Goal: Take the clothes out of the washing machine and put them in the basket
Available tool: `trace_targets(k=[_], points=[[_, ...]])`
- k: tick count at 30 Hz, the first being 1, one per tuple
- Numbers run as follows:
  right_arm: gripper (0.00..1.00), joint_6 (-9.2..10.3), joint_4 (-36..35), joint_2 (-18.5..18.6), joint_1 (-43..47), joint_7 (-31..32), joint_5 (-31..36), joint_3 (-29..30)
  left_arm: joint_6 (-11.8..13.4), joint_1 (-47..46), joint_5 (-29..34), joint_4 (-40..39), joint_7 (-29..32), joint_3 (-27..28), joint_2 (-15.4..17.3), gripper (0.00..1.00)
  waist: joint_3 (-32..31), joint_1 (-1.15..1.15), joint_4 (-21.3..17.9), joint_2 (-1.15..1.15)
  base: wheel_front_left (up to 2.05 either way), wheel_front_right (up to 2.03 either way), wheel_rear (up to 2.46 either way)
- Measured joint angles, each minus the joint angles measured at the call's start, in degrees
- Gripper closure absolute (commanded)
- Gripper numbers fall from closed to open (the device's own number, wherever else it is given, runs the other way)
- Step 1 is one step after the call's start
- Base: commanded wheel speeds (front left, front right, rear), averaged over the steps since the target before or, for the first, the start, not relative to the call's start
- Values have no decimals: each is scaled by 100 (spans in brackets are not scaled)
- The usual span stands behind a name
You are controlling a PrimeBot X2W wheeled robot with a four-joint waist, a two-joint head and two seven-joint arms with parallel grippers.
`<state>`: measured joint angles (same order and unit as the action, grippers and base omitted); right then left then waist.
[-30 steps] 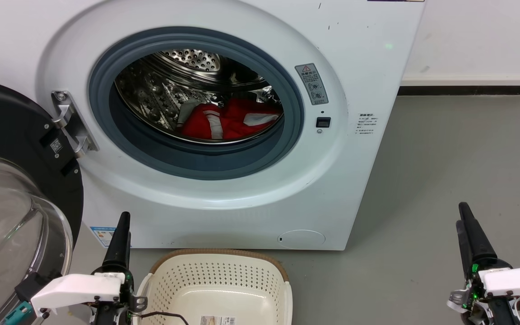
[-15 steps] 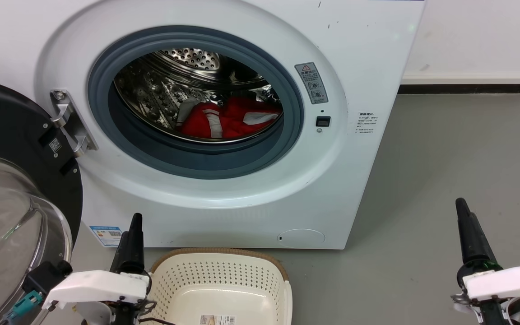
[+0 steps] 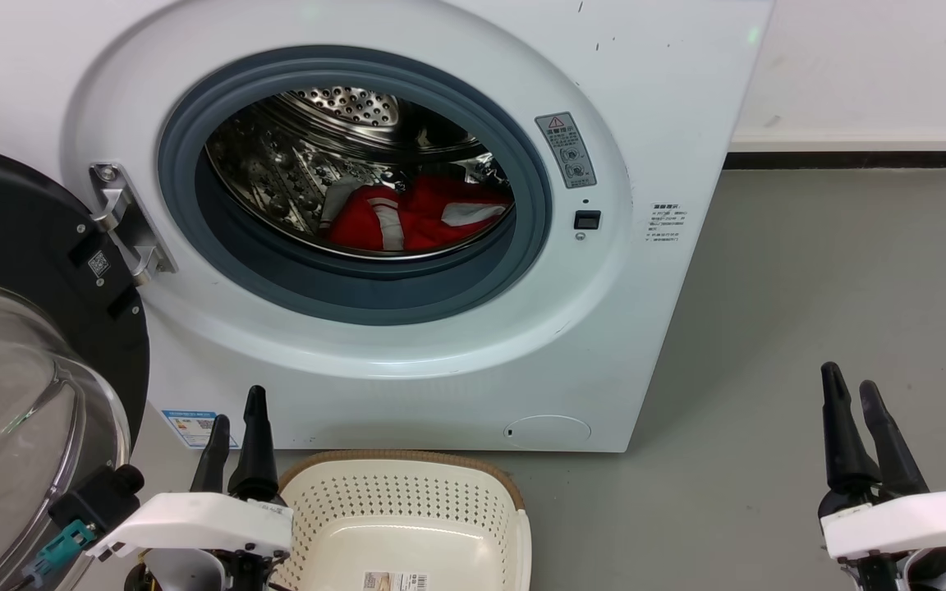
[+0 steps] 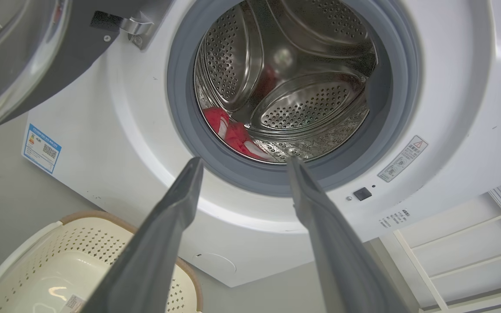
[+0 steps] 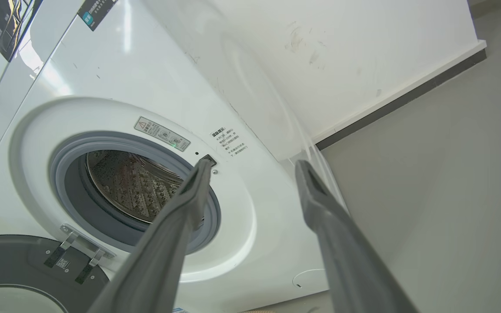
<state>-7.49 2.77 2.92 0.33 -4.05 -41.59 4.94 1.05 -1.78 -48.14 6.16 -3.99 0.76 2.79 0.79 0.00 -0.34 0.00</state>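
Head view: left gripper (image 3: 238,405) and right gripper (image 3: 848,376) upright, parted.

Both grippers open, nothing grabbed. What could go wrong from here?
The clothes lie deep in the drum: a reach in may scrape the grey rubber ring.
The open door stands close beside the left gripper; a swing might hit it.
The basket is below the opening; dangling fabric could land outside it.

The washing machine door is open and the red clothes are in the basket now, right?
No. The door is open, but the red clothes lie inside the washing machine drum; the basket has no clothes in it. The head view shows this.
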Motion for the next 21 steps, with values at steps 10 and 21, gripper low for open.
trace_targets(k=[10, 21], points=[[0, 0, -189, 0, 108, -174, 911, -54, 104, 49, 731, -152, -183, -77, 1, 0, 6, 0, -4, 0, 0, 0, 0], [0, 0, -336, 0, 205, -358, 1708, -46, 151, 141, 1486, -265, -367, -168, 1, 0, 21, 0, -24, 0, 0, 0, 0]])
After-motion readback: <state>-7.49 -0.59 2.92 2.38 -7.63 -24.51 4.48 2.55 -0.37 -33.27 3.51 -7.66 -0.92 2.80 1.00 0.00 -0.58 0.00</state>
